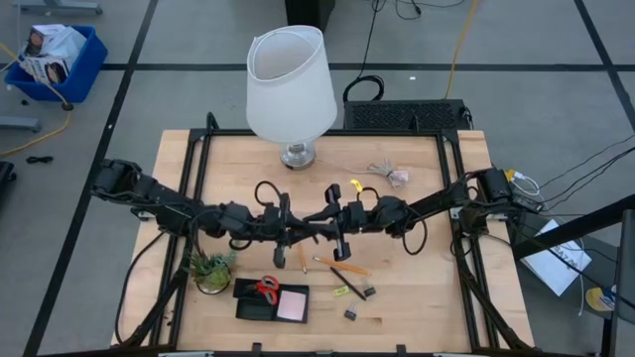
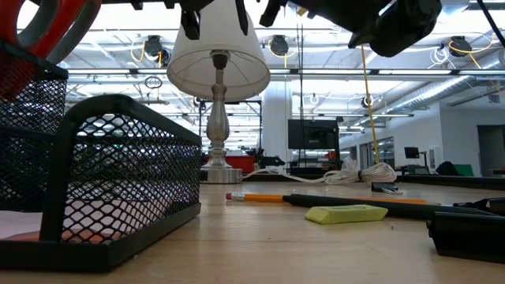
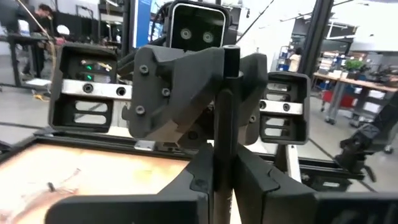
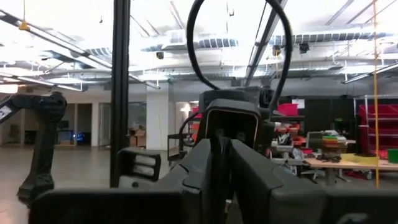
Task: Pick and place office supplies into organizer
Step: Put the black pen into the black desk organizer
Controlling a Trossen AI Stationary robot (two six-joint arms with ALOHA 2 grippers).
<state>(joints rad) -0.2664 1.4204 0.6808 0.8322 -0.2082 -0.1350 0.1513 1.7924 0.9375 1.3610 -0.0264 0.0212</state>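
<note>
Both arms meet above the middle of the table. My left gripper (image 1: 288,236) (image 3: 224,168) and my right gripper (image 1: 332,230) (image 4: 221,162) face each other, both shut on a thin dark pen (image 3: 225,112) that stands upright between them. The black mesh organizer (image 1: 248,309) (image 2: 118,197) sits near the table's near edge and holds the red-handled scissors (image 1: 266,288) and the pink sticky-note pad (image 1: 293,304). Two orange pencils (image 1: 339,265) (image 1: 303,258), another dark pen (image 1: 347,278), a yellow piece (image 1: 340,291) and a binder clip (image 1: 349,314) lie flat on the table. My left gripper pinches the dark pen's lower stretch (image 3: 224,186) between its two fingers, coming level from the table's left, fingers across the pen. The pen stands upright, lifted clear of the table. My right gripper pinches the pen's upper part (image 4: 220,152) between its two fingers, coming level from the table's right.
A white-shaded lamp (image 1: 291,89) stands at the table's far side, with a pale cable bundle (image 1: 390,176) to its right. A small green plant in a glass pot (image 1: 210,270) stands just left of the organizer. Bare wood lies to the right of the loose items.
</note>
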